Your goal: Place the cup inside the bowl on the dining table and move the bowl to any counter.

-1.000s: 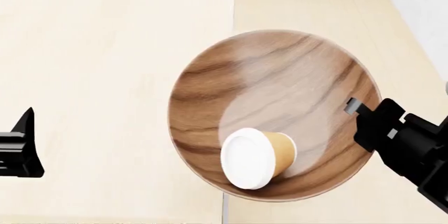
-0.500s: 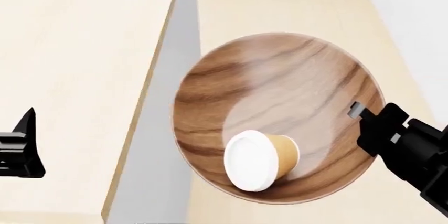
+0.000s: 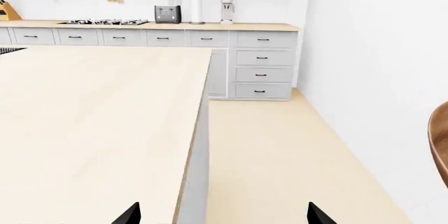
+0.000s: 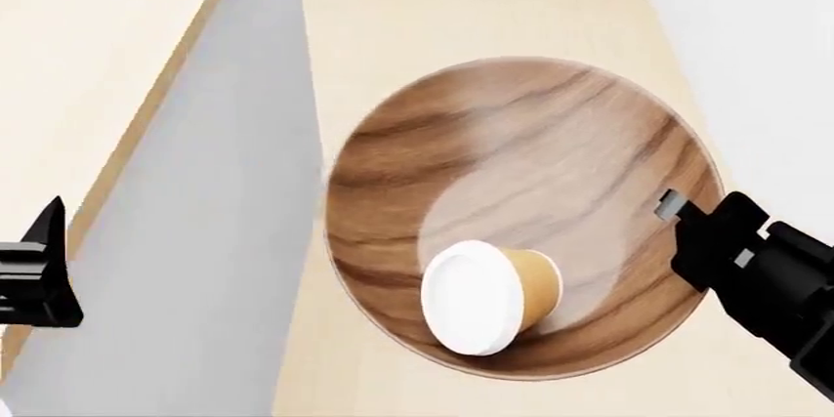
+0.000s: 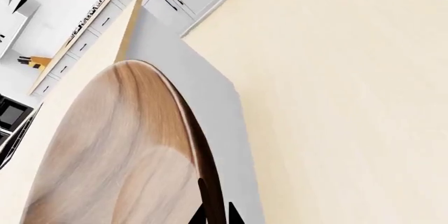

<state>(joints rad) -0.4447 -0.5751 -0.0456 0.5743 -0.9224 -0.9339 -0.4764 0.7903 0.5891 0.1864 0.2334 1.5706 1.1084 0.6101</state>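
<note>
The streaked wooden bowl (image 4: pixel 521 212) hangs in the air over the floor, off the dining table (image 4: pixel 92 65) at the left. The tan cup (image 4: pixel 489 295) with its white lid lies on its side in the bowl's near part. My right gripper (image 4: pixel 678 207) is shut on the bowl's right rim; the right wrist view shows its fingertips (image 5: pixel 215 216) pinching the dark rim of the bowl (image 5: pixel 112 161). My left gripper (image 4: pixel 39 280) is open and empty over the table's near edge, its tips wide apart in the left wrist view (image 3: pixel 222 214).
The table's grey side panel (image 4: pixel 209 241) drops to the pale floor (image 4: pixel 443 26). A honey-coloured counter (image 3: pixel 210 25) with grey drawers, toaster and hob stands at the far wall. A white wall (image 3: pixel 378 77) runs along the right.
The bowl with the cup has shifted away from the table: the table edge slid left in the head view, and the bowl now hangs wholly over the floor. Both grippers keep their pose.
</note>
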